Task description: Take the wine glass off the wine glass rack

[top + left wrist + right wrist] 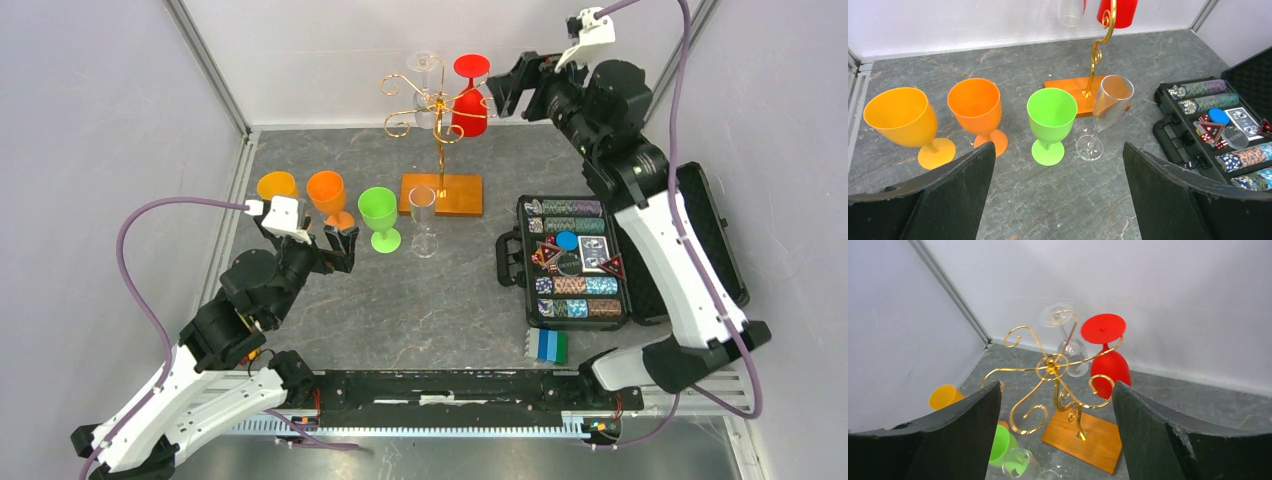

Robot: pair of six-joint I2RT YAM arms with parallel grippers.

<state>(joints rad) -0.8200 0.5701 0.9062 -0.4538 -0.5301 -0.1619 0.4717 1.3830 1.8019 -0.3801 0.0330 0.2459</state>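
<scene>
The gold wine glass rack [440,110] stands on its orange-brown base [442,194] at the back middle. A red wine glass [470,100] and a clear wine glass [424,85] hang upside down from its scroll arms. In the right wrist view the rack [1053,367], red glass [1109,367] and clear glass [1071,347] lie ahead of my fingers. My right gripper [498,95] is open, high, just right of the red glass. My left gripper [338,245] is open and empty, well above the table near the standing glasses.
Yellow [277,187], orange [328,195], green [379,215] and clear [424,215] glasses stand in a row in front of the rack. An open black poker-chip case [575,260] lies at the right. Blue and green blocks [551,345] sit near it.
</scene>
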